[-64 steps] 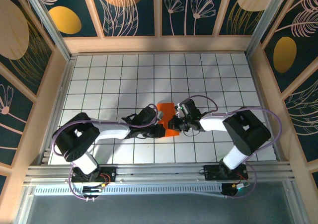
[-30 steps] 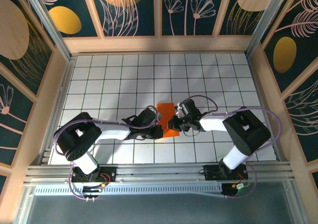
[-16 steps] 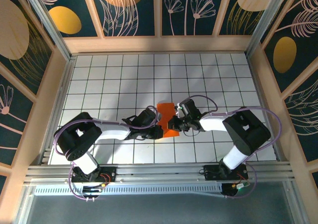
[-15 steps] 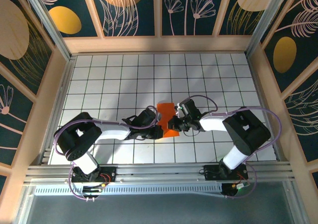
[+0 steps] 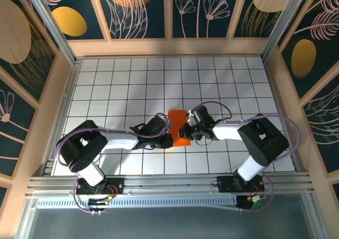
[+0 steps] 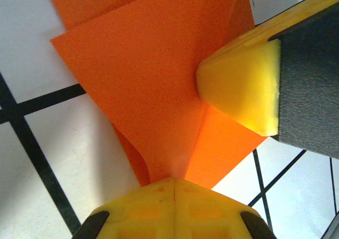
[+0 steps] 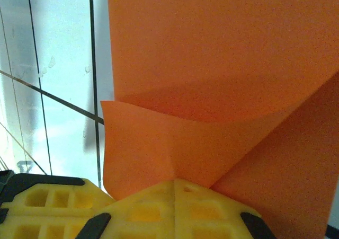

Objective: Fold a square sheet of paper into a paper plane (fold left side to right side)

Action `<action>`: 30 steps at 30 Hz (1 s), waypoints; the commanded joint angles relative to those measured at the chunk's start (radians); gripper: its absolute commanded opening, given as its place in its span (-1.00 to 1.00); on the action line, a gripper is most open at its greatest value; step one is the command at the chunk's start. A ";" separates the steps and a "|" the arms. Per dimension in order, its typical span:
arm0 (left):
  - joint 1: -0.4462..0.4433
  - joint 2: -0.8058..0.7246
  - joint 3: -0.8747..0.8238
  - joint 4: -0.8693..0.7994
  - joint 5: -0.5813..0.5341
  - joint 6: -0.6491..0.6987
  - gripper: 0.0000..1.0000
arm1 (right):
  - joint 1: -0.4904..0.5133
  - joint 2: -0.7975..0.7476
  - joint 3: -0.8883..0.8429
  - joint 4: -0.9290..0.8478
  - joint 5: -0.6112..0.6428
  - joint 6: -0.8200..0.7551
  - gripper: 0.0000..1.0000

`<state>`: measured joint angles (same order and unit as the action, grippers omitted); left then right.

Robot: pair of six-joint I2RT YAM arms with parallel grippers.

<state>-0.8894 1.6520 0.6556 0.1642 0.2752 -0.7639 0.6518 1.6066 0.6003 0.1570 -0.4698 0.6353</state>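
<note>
From above, the orange paper [image 5: 178, 123], already folded to a narrow shape, lies flat on the tiled table [image 5: 122, 85] near its middle, between the two arms. The left gripper [image 5: 168, 140] reaches its near left corner and the right gripper [image 5: 186, 132] meets its right edge, probably to pin the layers so that a fold can be pressed down. In the left wrist view, the paper [image 6: 153, 85] tapers along a crease straight to the left gripper [image 6: 174, 182], whose jaws are together with their tips on the paper. I cannot tell whether a layer is caught between them. A finger of the right gripper [image 6: 238, 85] bears on the upper flap just beside the crease, likely to hold it flat. In the right wrist view, the paper [image 7: 222, 53] shows a folded flap whose crease runs to the right gripper [image 7: 175, 183], jaws together and tips touching the paper.
</note>
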 commanded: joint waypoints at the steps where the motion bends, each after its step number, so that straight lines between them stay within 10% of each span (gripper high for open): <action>1: -0.004 0.011 -0.025 -0.038 -0.033 0.014 -1.00 | 0.013 -0.060 0.016 -0.012 0.024 -0.008 -1.00; 30: -0.024 0.041 -0.027 -0.087 -0.067 -0.004 -1.00 | 0.052 0.018 0.011 0.011 0.163 -0.028 -1.00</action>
<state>-0.9058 1.6524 0.6552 0.1669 0.2470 -0.7570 0.7197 1.6073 0.6003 0.1898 -0.3599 0.6334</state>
